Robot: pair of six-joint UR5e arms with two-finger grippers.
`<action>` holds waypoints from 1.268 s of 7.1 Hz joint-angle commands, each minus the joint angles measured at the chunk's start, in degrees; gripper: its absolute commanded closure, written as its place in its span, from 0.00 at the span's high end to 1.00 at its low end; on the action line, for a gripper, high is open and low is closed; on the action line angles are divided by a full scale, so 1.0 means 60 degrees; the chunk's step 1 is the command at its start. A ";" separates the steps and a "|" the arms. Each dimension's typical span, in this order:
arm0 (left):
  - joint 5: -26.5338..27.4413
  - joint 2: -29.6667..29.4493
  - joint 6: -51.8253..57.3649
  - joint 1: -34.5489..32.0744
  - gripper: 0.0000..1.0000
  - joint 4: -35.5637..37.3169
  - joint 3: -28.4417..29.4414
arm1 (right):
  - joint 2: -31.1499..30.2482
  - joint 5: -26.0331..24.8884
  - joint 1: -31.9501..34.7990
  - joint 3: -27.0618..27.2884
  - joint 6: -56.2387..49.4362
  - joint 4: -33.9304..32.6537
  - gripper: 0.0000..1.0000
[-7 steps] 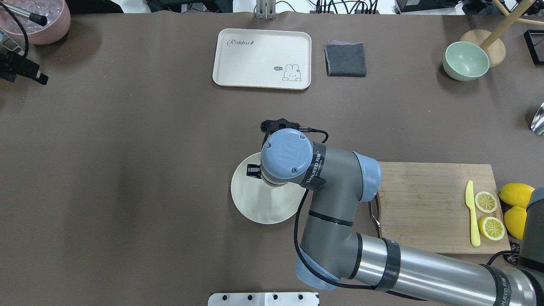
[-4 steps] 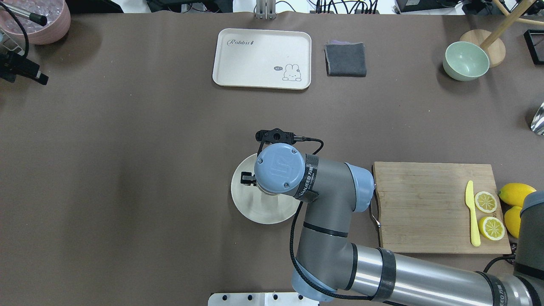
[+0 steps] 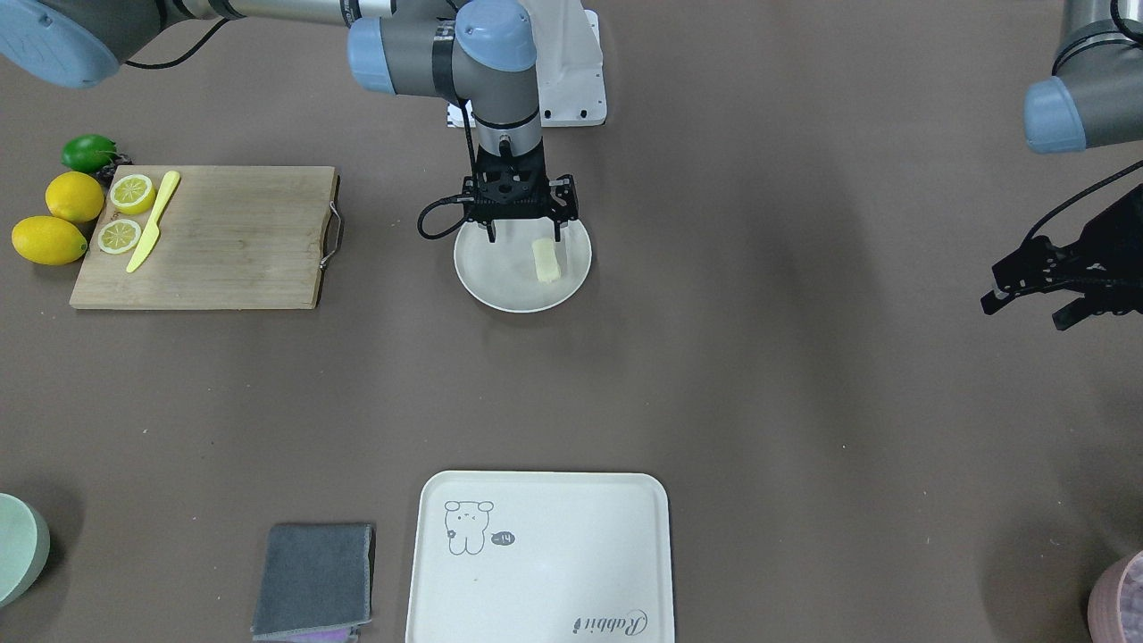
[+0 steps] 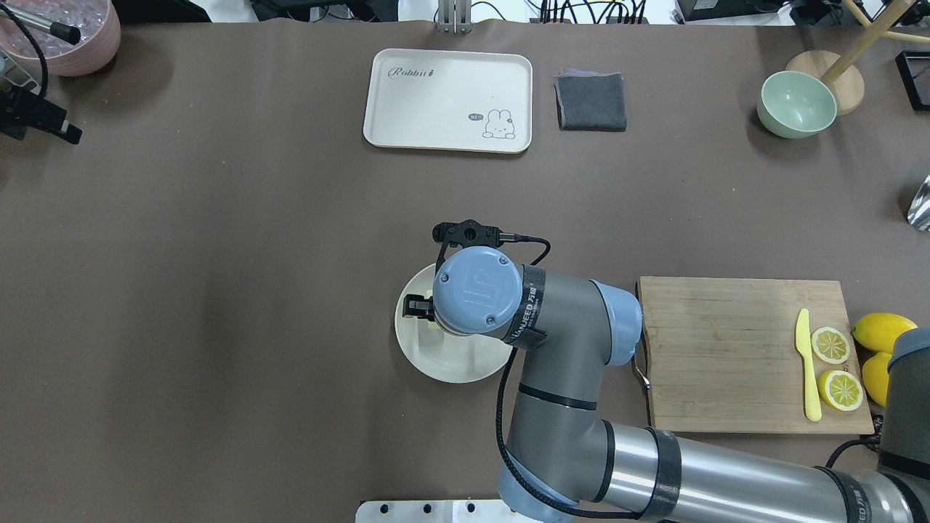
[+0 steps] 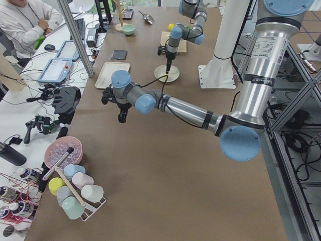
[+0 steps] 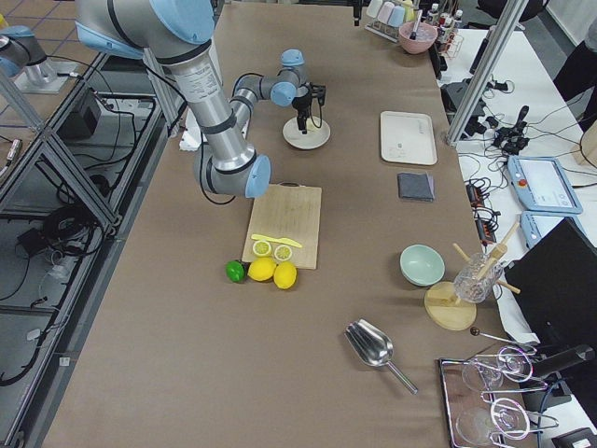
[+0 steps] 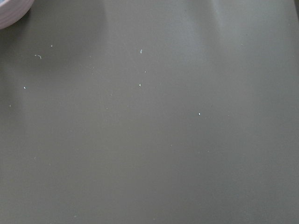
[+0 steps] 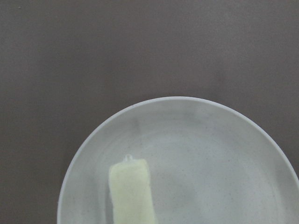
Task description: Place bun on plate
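Observation:
The bun (image 3: pixel 545 261), a small pale cream-yellow block, lies on the round off-white plate (image 3: pixel 500 279), toward the rim on the robot's left side. My right gripper (image 3: pixel 525 237) hangs straight down over the plate's back half, open, its fingers spread wide and apart from the bun. The right wrist view looks down on the plate (image 8: pixel 210 154) with the bun (image 8: pixel 131 191) at lower left and no finger touching it. From overhead the wrist covers most of the plate (image 4: pixel 450 363). My left gripper (image 3: pixel 1025 311) hovers open and empty over bare table far to the robot's left.
A wooden cutting board (image 3: pixel 223 237) with a yellow knife (image 3: pixel 154 221) and two lemon slices sits at the robot's right, with whole lemons (image 3: pixel 49 239) beside it. A cream tray (image 3: pixel 536 554), a grey cloth (image 3: pixel 312 580) and a green bowl (image 4: pixel 795 104) lie across the table.
My right wrist has shifted a little to the left and toward the robot over the plate, most of it in the first half second. The left arm barely moved.

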 commanded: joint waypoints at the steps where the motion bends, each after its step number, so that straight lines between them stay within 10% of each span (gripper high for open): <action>1: -0.0013 -0.0056 0.0153 -0.0388 0.98 0.0491 -0.0068 | -0.0112 0.0432 0.0565 0.0851 -0.0139 -0.0654 1.00; 5: 0.0177 0.0120 0.5342 -0.2583 0.98 0.4013 -0.0098 | -0.1512 0.2569 0.2980 0.1775 -0.2010 -0.0922 1.00; 9: 0.1424 0.2356 0.5868 -0.2985 0.98 0.4144 -0.0374 | -0.3664 0.4372 0.5632 0.2479 -0.5622 -0.0937 1.00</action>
